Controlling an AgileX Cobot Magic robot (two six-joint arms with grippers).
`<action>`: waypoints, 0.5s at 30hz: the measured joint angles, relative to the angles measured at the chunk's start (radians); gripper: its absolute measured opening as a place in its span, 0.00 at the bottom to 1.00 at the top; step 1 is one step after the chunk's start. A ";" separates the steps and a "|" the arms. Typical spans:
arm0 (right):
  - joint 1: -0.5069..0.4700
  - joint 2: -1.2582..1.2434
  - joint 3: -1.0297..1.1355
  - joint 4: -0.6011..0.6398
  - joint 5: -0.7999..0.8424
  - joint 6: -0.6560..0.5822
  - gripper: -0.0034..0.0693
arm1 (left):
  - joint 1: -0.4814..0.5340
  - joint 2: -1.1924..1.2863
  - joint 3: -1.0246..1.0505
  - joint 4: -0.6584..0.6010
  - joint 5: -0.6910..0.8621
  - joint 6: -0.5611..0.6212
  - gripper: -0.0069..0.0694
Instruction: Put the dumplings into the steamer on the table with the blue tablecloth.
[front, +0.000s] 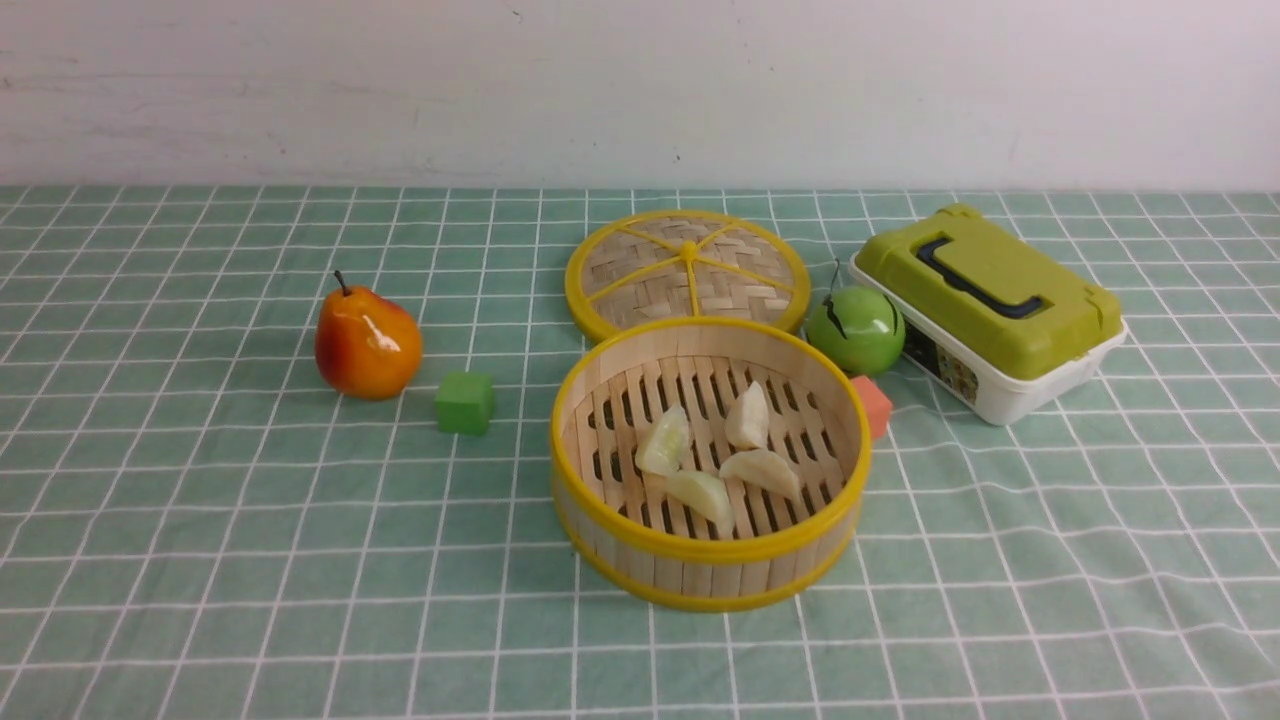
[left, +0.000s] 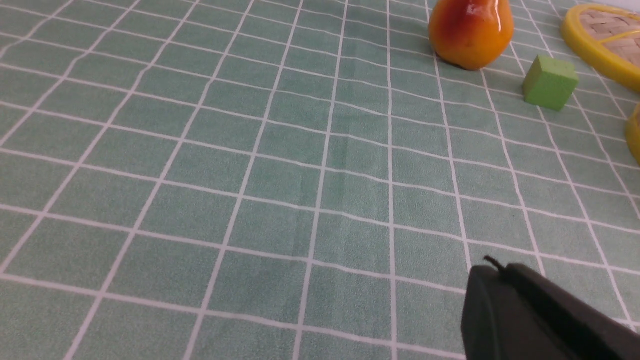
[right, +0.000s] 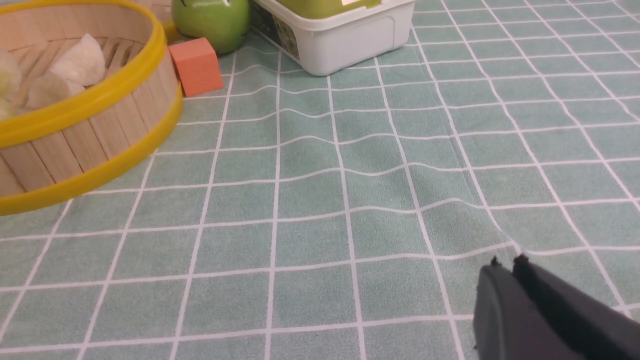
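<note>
Left gripper (left: 495, 272): seen only in the left wrist view, jaws pressed together with nothing between them, over bare cloth.
Right gripper (right: 505, 265): seen only in the right wrist view, fingers all but touching, a thin slit between the tips, holding nothing, over bare cloth.
Arms: neither showed in the front view.
Dumplings (front: 715, 455): 4 lay inside the steamer on its slatted floor, clustered near the middle, some touching.
Steamer (front: 700, 550): stood open on the table near the centre, its yellow rim facing up.
Lid (front: 687, 272): lay flat just behind the steamer, woven side up, its near edge hidden by the steamer's back wall.
Tablecloth (front: 200, 520): pale green with a white grid, covered the table and was wrinkled on the robot's right, near the steamer.
Pear (front: 366, 343): stood upright to the left of the steamer.
Green cube (front: 465, 403): sat between the pear and the steamer, apart from both.
Apple (front: 856, 329): green, sat behind and right of the steamer, next to the lid's edge.
Orange block (front: 874, 405): sat right beside the steamer's right wall, in front of the apple.
Box (front: 988, 310): white with a green lid and dark handle, stood right of the apple, very close to it.
</note>
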 joint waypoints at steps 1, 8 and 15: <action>0.000 0.000 0.000 0.000 0.000 0.000 0.09 | 0.000 0.000 0.000 0.000 0.000 0.001 0.07; 0.000 0.000 0.000 0.000 0.000 0.000 0.11 | 0.000 0.000 0.000 0.000 0.000 0.001 0.07; 0.000 0.000 0.000 0.000 0.000 0.000 0.12 | 0.000 0.000 0.000 0.000 0.000 -0.002 0.07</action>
